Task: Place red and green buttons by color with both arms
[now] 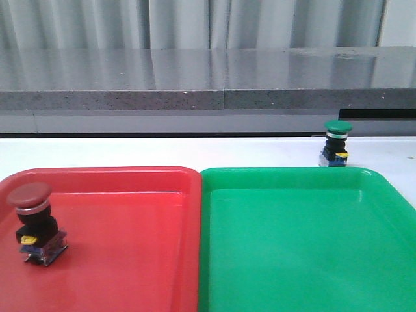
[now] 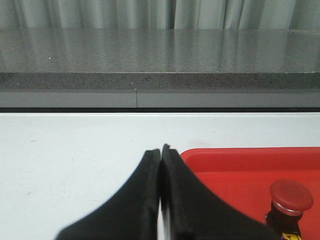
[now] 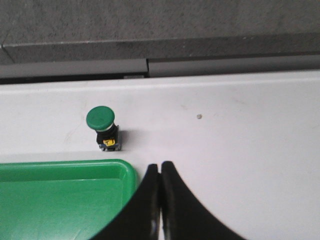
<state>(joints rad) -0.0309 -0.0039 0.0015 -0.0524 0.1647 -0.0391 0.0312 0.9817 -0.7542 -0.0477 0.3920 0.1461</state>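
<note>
The red button stands inside the red tray, close to the tray's left wall, its dark red cap up and its yellow tab facing the near edge of the tabletop. The green button stands upright on the bare white tabletop, just beyond the far rim of the green tray, toward that tray's right corner and not inside it. The two trays lie side by side, touching, red on the left and green on the right.

The left gripper has its jaws pressed together on nothing, hovering beside the red tray's far-left corner. The right gripper is likewise closed and empty, hanging just beside the green tray's far-right corner, near the green button but apart from it.
</note>
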